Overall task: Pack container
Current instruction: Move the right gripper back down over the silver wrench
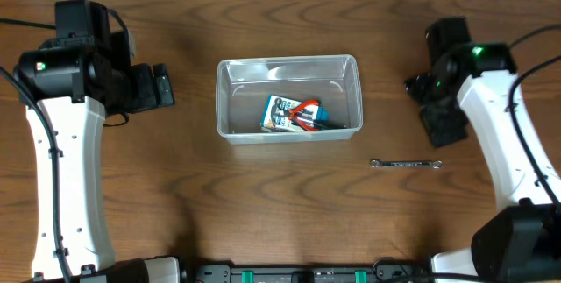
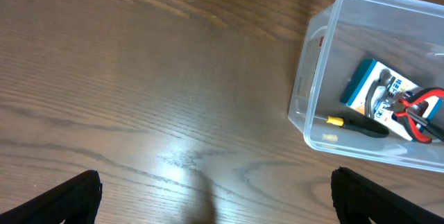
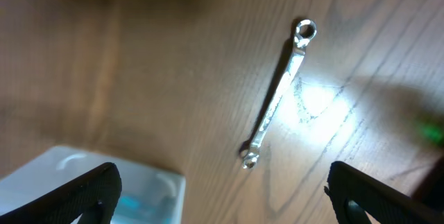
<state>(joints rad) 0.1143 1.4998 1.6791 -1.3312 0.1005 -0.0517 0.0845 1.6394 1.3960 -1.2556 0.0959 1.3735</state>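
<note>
The clear plastic container [image 1: 288, 67] stands at the table's middle. In it lie a blue-and-white packet [image 1: 280, 112], red-handled pliers [image 1: 305, 115] and a black tool with a yellow tip [image 2: 355, 125]. A silver wrench [image 1: 406, 164] lies on the table to the container's lower right; it also shows in the right wrist view [image 3: 279, 91]. My left gripper [image 1: 158, 86] is open and empty, left of the container [image 2: 313, 71]. My right gripper [image 1: 438, 121] is open and empty, above the table just up and right of the wrench, with a container corner [image 3: 166, 182] at its left finger.
The wooden table [image 1: 289, 213] runs to a dark rail at the front edge [image 1: 298, 274]. Both white arms stand at the table's sides, the left [image 1: 66, 169] and the right [image 1: 504, 143].
</note>
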